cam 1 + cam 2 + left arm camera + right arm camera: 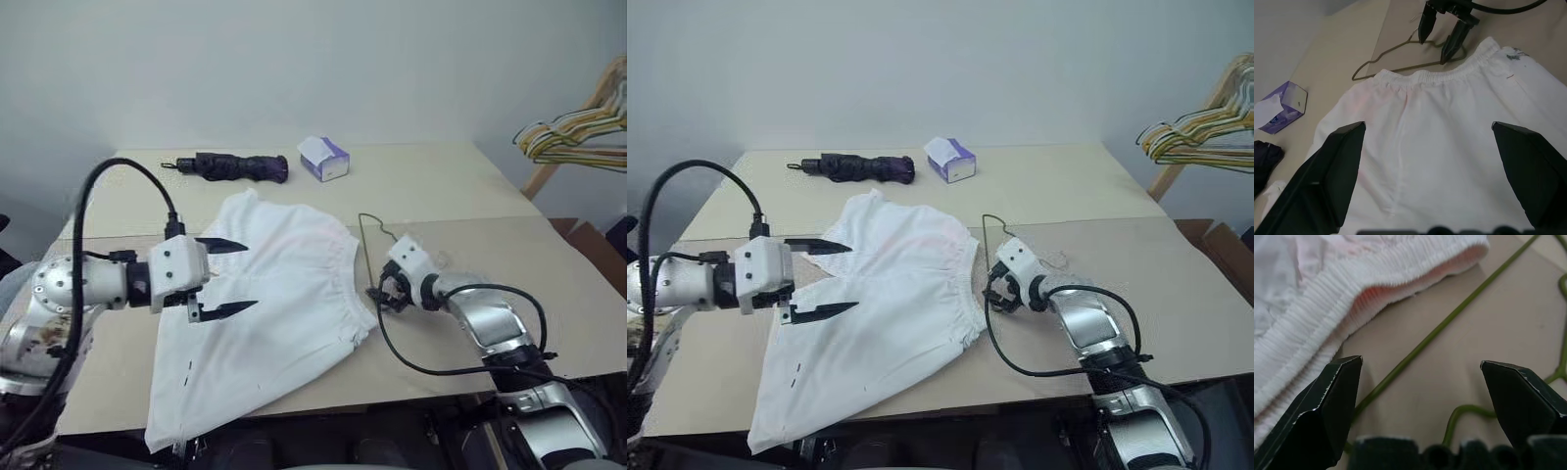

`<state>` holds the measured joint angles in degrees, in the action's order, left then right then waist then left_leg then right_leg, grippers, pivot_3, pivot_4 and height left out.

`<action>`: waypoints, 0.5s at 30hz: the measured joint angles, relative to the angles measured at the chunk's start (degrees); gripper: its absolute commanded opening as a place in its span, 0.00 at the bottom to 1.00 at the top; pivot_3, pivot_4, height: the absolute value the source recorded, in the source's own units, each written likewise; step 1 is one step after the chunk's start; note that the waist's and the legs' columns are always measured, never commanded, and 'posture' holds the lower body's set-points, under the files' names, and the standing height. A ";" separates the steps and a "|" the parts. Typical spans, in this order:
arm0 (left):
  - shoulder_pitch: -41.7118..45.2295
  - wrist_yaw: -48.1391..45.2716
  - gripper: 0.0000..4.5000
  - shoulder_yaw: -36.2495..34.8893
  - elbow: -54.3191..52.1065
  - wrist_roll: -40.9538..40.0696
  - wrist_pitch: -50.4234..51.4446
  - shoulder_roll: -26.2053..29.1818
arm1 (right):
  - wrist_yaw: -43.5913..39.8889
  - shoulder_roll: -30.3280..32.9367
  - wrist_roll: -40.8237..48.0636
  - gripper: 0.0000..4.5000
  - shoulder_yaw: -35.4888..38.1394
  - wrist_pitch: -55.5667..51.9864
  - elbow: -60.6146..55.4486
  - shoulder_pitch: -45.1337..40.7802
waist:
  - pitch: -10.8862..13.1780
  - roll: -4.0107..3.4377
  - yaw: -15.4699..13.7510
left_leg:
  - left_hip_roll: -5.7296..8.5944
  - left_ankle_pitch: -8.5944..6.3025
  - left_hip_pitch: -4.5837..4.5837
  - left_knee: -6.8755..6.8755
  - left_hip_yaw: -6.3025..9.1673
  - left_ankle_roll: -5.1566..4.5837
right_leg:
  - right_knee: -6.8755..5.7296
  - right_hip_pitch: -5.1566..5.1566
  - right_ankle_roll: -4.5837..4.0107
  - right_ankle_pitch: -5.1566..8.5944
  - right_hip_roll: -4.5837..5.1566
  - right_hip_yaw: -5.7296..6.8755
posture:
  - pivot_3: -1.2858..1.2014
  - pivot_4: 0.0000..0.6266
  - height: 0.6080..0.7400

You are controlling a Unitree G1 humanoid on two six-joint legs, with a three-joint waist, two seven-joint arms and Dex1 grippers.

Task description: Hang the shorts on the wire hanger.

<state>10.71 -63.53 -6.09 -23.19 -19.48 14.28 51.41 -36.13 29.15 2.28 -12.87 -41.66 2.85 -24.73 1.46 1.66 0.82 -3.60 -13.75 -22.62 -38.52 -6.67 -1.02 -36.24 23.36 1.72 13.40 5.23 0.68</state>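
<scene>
White thin shorts (265, 304) lie flat across the near middle of the beige table (441, 186), one leg drooping over its front edge, with the left gripper (227, 277) hovering above them, jaws wide and empty. Just right of the waistband, the right gripper (384, 294), also wide, points down at the green wire hanger (1400, 61), so picking it up looks like the step in hand: it must close on the thin wire. Behind lie a folded umbrella (235, 166) and tissue box (323, 158), before a plain pale wall (294, 59).

Bare table (549, 284) right of the wire hanger (370, 245), umbrella (235, 166) and tissue box (323, 158) at far edge
</scene>
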 measured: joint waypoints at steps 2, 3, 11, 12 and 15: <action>0.15 0.43 0.99 0.63 0.01 -0.03 0.53 -0.23 | -0.06 0.57 -0.12 1.00 -0.19 0.05 -0.10 0.99 | -0.01 -0.01 0.08 | -0.01 0.00 0.01 -0.02 0.00 0.00 | 0.00 0.00 0.00 0.00 0.00 0.00 | 0.52 0.00 1.00; 0.54 0.76 0.99 0.81 0.00 -0.02 0.69 -0.48 | -0.08 1.09 -0.50 1.00 -0.36 0.12 -0.38 1.17 | -0.01 -0.02 0.06 | -0.01 0.00 0.02 -0.02 0.02 0.00 | 0.00 -0.03 0.01 0.01 0.00 0.01 | 0.51 0.00 1.00; 1.27 1.60 0.99 1.63 0.32 0.32 0.65 -0.91 | -1.09 7.72 -0.08 1.00 3.81 -0.63 -6.44 8.35 | -0.04 0.00 -0.23 | -0.01 -0.04 0.07 -0.16 0.08 -0.03 | 0.06 -0.20 0.05 0.04 0.04 0.09 | 0.51 0.00 1.00; 1.39 1.58 0.99 1.80 0.39 0.36 0.57 -0.90 | -1.36 8.71 0.38 1.00 4.88 -1.07 -7.50 9.76 | -0.04 0.00 -0.26 | -0.01 -0.04 0.07 -0.16 0.09 -0.03 | 0.05 -0.20 0.04 0.04 0.03 0.10 | 0.51 0.00 1.00; 1.79 1.59 0.99 2.41 1.17 1.24 0.24 -0.89 | -2.61 12.00 1.67 1.00 7.68 -2.92 -10.76 13.42 | -0.04 -0.01 -0.10 | -0.01 -0.04 0.08 -0.16 0.08 -0.03 | 0.05 -0.19 0.04 0.04 0.03 0.08 | 0.51 0.00 1.00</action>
<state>12.50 -61.94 -3.68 -22.02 -18.25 14.52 50.52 -38.74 41.15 3.94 -5.19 -44.59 -7.91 -11.31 1.42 1.65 0.72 -3.61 -13.79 -22.54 -38.68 -6.59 -1.05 -36.19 23.18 1.76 13.44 5.26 0.75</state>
